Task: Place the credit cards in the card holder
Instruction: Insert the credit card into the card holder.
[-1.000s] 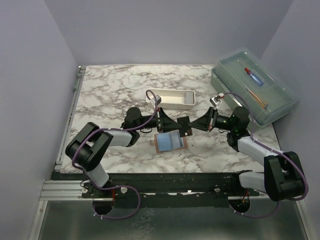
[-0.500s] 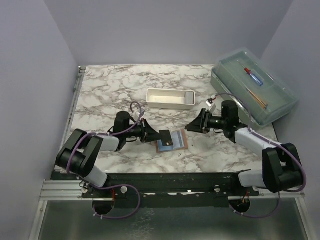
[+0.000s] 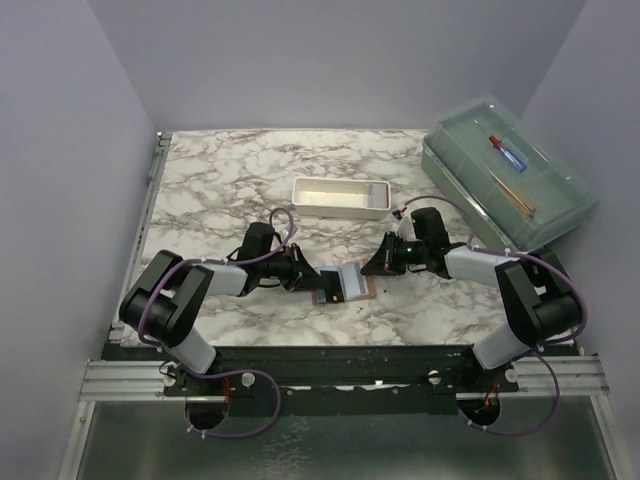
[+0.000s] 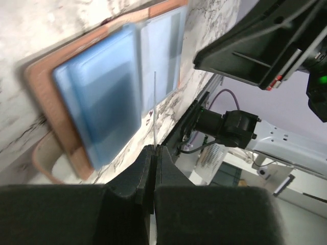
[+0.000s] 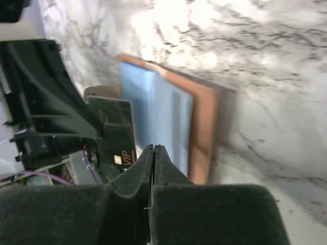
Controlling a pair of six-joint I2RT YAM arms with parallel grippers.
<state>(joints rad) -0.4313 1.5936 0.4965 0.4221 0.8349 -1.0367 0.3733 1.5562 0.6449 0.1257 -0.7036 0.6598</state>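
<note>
The card holder [image 3: 345, 284] is found lying open on the marble table [image 3: 220, 170], blue-grey inside facing up and tan cover underneath, between the two grippers near the front edge. The left gripper [image 4: 153, 151] is observed clamped tight on a card [image 4: 155, 102]. In its own wrist view the card appears only as a thin line running out from between the fingers, so it is presented edge-on to that camera with its free end directed at the holder. From the right wrist view the same card is seen to be dark, marked with a chip and the letters VIP. The grip at one end is judged to be chosen so that the opposite end is left clear to be slid under a pocket lip. The right gripper [image 5: 152, 151] is noted fully closed with nothing between its fingers, set low just beside the holder's right side. It is judged to be placed there to steady the holder against sliding while the card is pushed in. Whether the paler panel of the holder already contains a card cannot be determined, as the wrist view is blurred. The held card is not yet seated in any pocket. A white tray [image 3: 340, 197] and a clear lidded box [image 3: 508, 165] are recorded farther back, well apart from the work.
</note>
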